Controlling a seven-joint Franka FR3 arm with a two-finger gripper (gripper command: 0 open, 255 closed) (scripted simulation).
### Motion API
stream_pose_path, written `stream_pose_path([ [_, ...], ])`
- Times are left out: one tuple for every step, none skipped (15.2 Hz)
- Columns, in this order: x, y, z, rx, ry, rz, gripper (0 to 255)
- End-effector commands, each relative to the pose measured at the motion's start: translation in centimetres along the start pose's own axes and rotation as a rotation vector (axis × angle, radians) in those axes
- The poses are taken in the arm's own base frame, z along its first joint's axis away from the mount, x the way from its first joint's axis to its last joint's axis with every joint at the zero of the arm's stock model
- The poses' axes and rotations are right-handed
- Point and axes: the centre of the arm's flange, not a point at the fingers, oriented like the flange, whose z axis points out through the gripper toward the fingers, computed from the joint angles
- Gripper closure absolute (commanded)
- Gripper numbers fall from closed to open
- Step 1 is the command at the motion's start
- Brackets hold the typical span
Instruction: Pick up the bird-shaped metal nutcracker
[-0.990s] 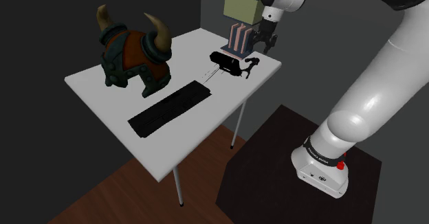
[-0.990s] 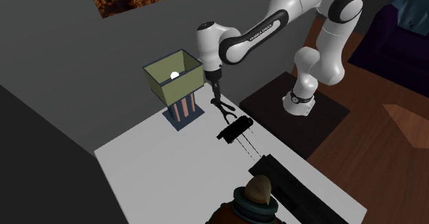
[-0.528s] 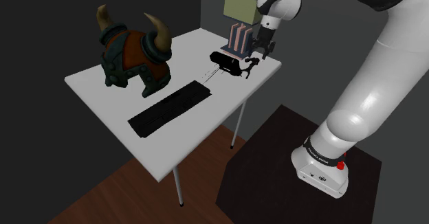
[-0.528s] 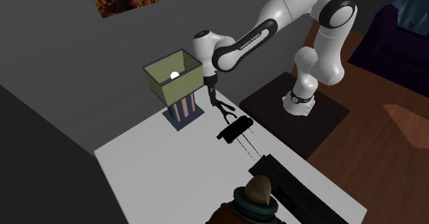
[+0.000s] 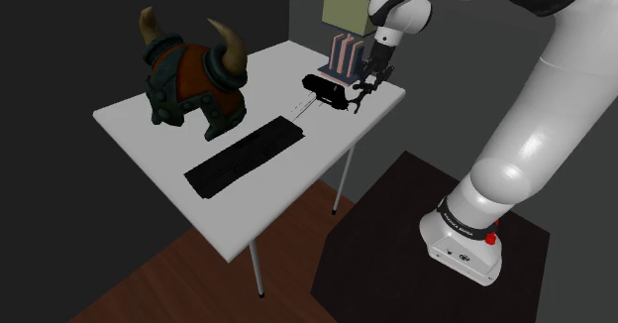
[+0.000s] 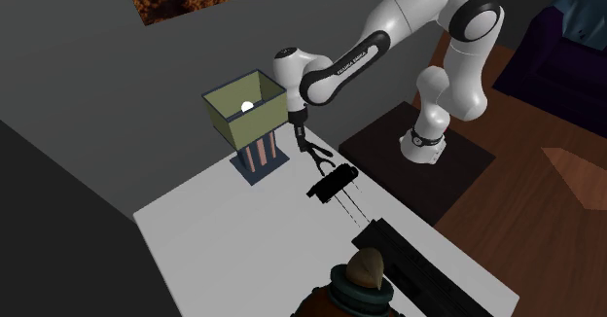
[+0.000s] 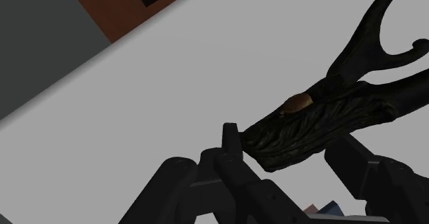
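Observation:
The bird-shaped nutcracker is dark, with a textured body, a small brown knob and forked handles. It lies on the white table near the corner closest to the arm, and I see it as a thin black shape. My gripper has come straight down on it. In the wrist view the two black fingers stand open on both sides of its body, so it is not yet clasped. It still rests on the tabletop.
A blocky black object lies just beside the nutcracker. Behind it stands a green open box on a striped base. A horned helmet figure and a long black slab occupy the rest of the table.
The gripper has come down onto the nutcracker and its fingers are still open around the body. The nutcracker has not moved.

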Motion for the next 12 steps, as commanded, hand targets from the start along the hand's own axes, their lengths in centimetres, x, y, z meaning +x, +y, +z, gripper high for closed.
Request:
stream_pose_path([
  [0.0,0.0,0.1,0.0,-0.001,0.0,255],
  [0.0,0.0,0.1,0.0,-0.001,0.0,255],
  [0.0,0.0,0.1,0.0,-0.001,0.0,255],
  [0.0,0.0,0.1,0.0,-0.001,0.0,255],
  [0.0,0.0,0.1,0.0,-0.001,0.0,255],
  [-0.1,-0.1,-0.5,0.0,-0.001,0.0,255],
  [-0.2,-0.3,-1.0,0.0,-0.001,0.0,255],
  [-0.2,-0.4,-1.5,0.0,-0.001,0.0,255],
  [-0.3,-0.5,-2.0,0.0,-0.001,0.0,255],
  [-0.3,-0.6,-2.5,0.0,-0.001,0.0,255],
  [-0.4,-0.7,-3.0,0.0,-0.001,0.0,255],
  [-0.5,-0.8,-3.5,0.0,-0.001,0.0,255],
])
